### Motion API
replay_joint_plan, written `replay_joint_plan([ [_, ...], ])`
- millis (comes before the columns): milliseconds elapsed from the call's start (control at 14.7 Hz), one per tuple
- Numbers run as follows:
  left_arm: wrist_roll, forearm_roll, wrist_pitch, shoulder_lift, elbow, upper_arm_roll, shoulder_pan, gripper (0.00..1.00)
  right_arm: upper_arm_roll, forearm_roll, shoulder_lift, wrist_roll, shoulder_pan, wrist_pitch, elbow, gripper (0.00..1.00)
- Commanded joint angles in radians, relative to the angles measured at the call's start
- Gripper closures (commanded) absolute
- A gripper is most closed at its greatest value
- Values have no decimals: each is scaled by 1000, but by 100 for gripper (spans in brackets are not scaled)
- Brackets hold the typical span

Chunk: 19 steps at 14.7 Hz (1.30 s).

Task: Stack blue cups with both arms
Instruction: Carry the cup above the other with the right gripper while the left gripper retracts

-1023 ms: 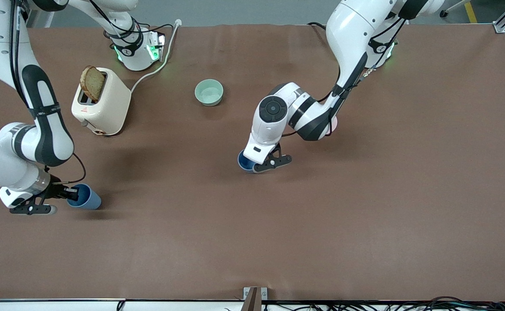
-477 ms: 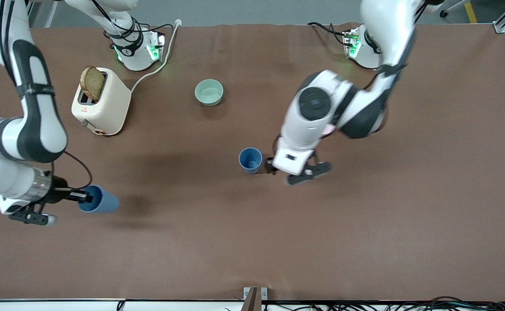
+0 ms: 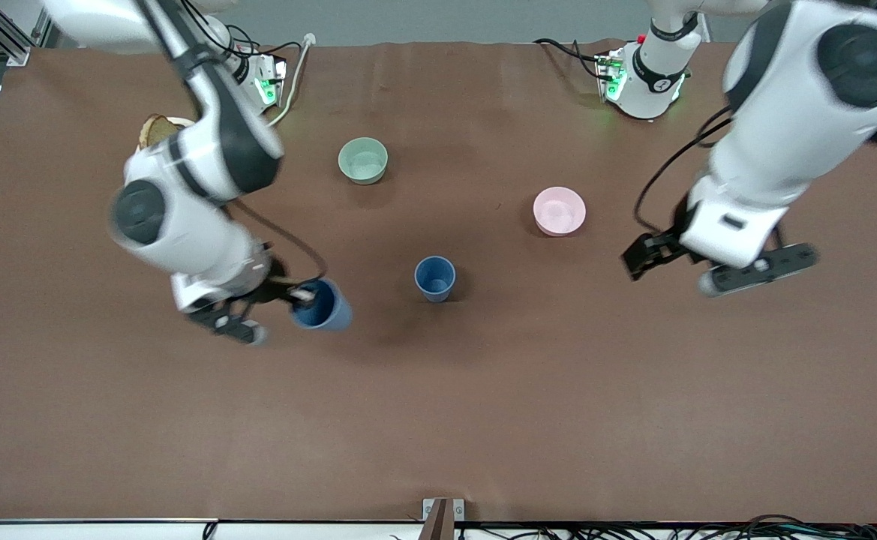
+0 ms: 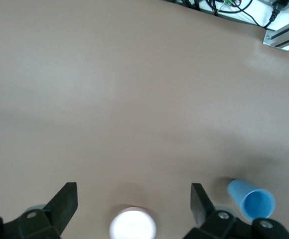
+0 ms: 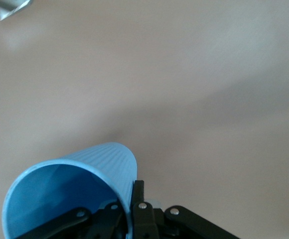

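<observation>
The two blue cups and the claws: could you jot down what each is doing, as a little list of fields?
held blue cup: tilted, gripped at its rim by the right claw, in the air over the table
standing blue cup: upright on the table, mouth up, nothing touching it
left claw: open, holding nothing, over bare table toward the left arm's end
stacked yet: no, the cups are apart

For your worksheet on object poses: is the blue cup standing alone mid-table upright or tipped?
Upright: the blue cup stands alone, its round open mouth facing up.
</observation>
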Motion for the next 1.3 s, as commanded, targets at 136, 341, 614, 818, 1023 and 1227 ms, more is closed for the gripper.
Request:
replay_joint_plan([
  [136, 231, -6, -93, -145, -72, -14, 130, 0, -11, -42, 56, 194, 197, 3, 54, 99],
  [341, 302, -8, -106, -245, -175, -8, 137, 0, -11, -58, 91, 200, 230, 16, 54, 99],
  [614, 378, -8, -179, -301, -189, 1, 157, 0, -13, -72, 128, 202, 237, 56, 54, 99],
  [818, 435, -9, -216, -311, -187, 29, 152, 0, -13, -97, 150, 220, 250, 63, 54, 99],
  [1023, 439, -9, -218, -310, -186, 21, 149, 0, -13, -111, 156, 222, 251, 65, 52, 99],
  [1227, 440, -9, -218, -302, -181, 18, 150, 0, -13, -118, 170, 223, 253, 66, 52, 99],
])
